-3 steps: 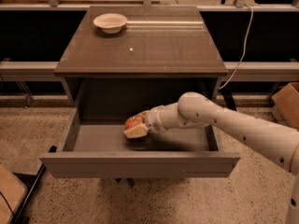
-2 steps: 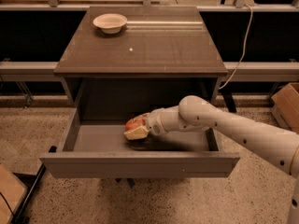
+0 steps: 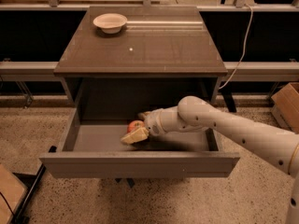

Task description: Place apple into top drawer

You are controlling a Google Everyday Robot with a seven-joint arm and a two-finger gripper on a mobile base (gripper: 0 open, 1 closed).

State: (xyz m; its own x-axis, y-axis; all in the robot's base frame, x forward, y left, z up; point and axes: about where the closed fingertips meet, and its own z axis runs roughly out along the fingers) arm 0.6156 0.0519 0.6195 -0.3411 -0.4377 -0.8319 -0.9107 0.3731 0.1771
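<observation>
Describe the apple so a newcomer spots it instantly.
Look inside the open drawer under the cabinet top. The gripper reaches in from the right, and the apple sits at its fingertips. It is small, round and red, unlike the white bowl on top.
</observation>
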